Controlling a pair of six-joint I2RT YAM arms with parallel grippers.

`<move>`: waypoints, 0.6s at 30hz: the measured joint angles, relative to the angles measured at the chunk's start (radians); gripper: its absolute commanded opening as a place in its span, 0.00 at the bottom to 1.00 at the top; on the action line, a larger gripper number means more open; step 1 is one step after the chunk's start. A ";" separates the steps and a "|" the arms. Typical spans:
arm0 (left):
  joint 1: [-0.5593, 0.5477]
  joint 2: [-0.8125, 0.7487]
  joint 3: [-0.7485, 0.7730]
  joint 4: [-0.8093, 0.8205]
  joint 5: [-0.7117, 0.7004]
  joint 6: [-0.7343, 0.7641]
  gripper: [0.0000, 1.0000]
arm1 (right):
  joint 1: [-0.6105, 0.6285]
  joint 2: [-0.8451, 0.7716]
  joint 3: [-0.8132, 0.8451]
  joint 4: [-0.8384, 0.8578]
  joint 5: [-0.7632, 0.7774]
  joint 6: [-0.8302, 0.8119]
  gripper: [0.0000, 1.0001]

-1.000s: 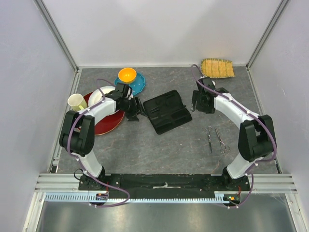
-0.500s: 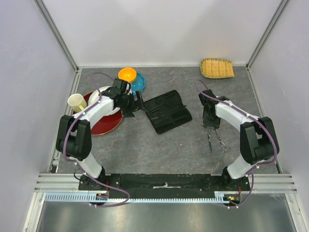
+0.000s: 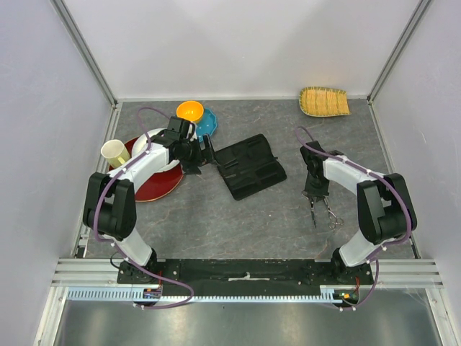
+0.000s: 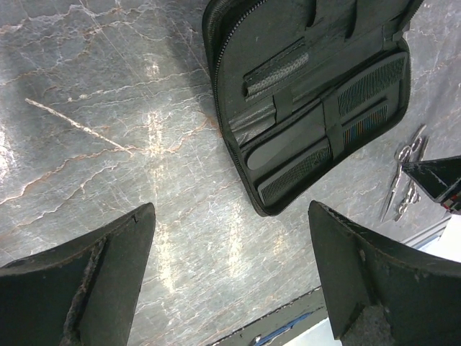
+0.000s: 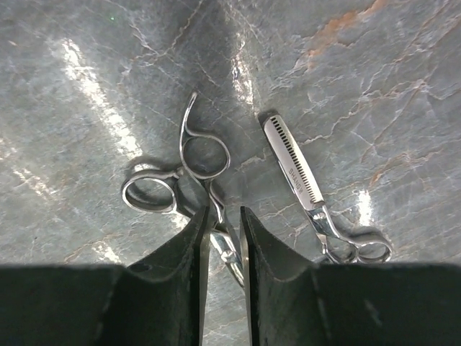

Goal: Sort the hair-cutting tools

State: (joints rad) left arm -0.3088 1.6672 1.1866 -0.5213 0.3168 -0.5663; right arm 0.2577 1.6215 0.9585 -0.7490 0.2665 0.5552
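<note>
Right wrist: my right pincer (image 5: 224,216) is narrow, the plain scissors (image 5: 213,196) between its fingers on the bench (image 5: 86,58). Gripping? Cannot tell. The thinning scissors (image 5: 295,164) lie just right of it. My left pincer (image 4: 230,209) gapes wide.

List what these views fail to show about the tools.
Right wrist: the right gripper covers the plain scissors' blades; whether it pinches yet is unclear.
Left wrist: the case's top is cut by the frame edge.
Top external: combs in the case are too small to make out.
</note>
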 measured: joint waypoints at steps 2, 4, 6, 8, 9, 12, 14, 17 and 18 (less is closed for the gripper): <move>0.000 0.000 0.000 0.002 0.006 0.000 0.93 | -0.008 0.009 -0.014 0.012 -0.016 0.002 0.23; 0.000 0.000 0.000 0.005 0.009 0.000 0.92 | -0.019 0.016 -0.019 0.019 -0.037 0.003 0.17; 0.000 0.000 0.000 0.008 0.019 0.000 0.92 | -0.029 0.016 -0.020 0.027 -0.066 0.003 0.10; 0.000 0.000 0.000 0.010 0.027 0.000 0.92 | -0.042 0.016 -0.022 0.031 -0.098 0.001 0.01; 0.000 0.000 0.000 0.011 0.029 0.000 0.91 | -0.049 0.015 -0.023 0.032 -0.112 0.000 0.00; 0.000 0.000 0.000 0.022 0.043 0.000 0.91 | -0.062 0.011 -0.026 0.043 -0.146 0.002 0.00; 0.000 -0.003 -0.003 0.036 0.061 0.000 0.91 | -0.063 0.007 -0.029 0.053 -0.166 0.008 0.00; -0.002 -0.015 -0.025 0.069 0.089 -0.001 0.90 | -0.064 -0.006 -0.039 0.081 -0.203 0.036 0.00; -0.003 -0.021 -0.036 0.080 0.096 -0.001 0.90 | -0.063 -0.009 -0.042 0.092 -0.219 0.046 0.00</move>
State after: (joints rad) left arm -0.3115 1.6466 1.1503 -0.4408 0.4129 -0.5671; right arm 0.1944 1.6123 0.9169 -0.6571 0.0475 0.6014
